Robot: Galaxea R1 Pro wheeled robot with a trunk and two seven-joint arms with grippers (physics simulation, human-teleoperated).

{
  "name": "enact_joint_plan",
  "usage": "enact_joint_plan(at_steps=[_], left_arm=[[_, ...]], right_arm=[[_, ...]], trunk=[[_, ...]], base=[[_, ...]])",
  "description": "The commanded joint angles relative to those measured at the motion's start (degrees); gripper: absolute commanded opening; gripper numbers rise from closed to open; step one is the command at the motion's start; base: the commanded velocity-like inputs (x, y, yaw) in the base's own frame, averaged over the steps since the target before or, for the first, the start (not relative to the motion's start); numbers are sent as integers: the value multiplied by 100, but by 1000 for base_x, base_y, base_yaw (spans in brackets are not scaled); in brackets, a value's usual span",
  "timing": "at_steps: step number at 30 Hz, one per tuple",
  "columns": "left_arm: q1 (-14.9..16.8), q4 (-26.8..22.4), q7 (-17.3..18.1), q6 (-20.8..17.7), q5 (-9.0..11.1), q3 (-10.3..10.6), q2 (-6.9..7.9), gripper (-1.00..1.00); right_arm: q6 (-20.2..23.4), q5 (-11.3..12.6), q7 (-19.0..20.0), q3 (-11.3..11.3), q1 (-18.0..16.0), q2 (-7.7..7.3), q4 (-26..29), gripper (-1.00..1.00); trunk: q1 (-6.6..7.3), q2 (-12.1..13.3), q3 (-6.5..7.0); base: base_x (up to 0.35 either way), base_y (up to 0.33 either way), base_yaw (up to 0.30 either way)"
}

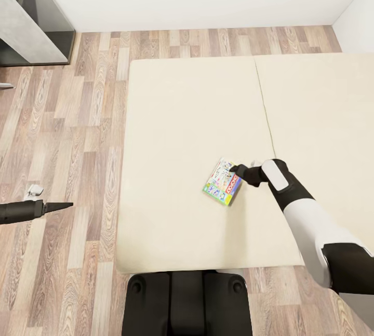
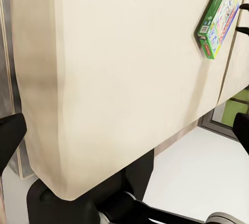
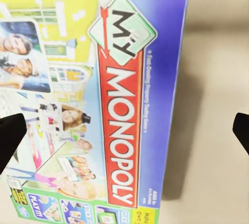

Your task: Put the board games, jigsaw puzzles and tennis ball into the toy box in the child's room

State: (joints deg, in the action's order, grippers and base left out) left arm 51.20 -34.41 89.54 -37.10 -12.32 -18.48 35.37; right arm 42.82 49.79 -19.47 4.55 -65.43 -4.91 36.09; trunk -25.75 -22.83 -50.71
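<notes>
The board game (image 1: 223, 182) lies flat on the bed (image 1: 182, 118), near its near edge, long axis running near-left to far-right. The right gripper (image 1: 240, 172) hovers at its right end, fingers spread wide and empty. The left gripper (image 1: 59, 205) hangs well apart over the floor (image 1: 62, 133), fingers apart.

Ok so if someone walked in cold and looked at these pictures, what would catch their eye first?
Probably the colourful board game, the one bright thing lying flat on the wide beige bed, near its front edge. Next, the right gripper sits at the box's edge with its fingers spread; the right wrist view reads "My Monopoly" on the cover. The left gripper hangs off over the wood floor, away from the bed.
</notes>
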Motion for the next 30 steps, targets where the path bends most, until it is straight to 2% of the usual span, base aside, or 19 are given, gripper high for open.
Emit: enact_joint_plan(at_steps=[1,10,19,30], left_arm=[[4,-4,46,-60,-60,-24,-4,100],[4,-4,46,-60,-55,-24,-4,100],[4,-4,46,-54,-60,-48,4,100],[4,-4,46,-52,-60,-51,6,100]], right_arm=[[-1,59,-51,39,-6,-2,14,100],[-4,58,-64,45,-33,16,53,100],[32,57,-81,57,-214,47,56,100],[41,56,-91,69,-357,49,56,100]], trunk=[[-3,-9,-6],[-3,-9,-6],[-3,-9,-11],[-3,-9,-82]], base=[[0,0,0],[0,0,0],[0,0,0],[0,0,0]])
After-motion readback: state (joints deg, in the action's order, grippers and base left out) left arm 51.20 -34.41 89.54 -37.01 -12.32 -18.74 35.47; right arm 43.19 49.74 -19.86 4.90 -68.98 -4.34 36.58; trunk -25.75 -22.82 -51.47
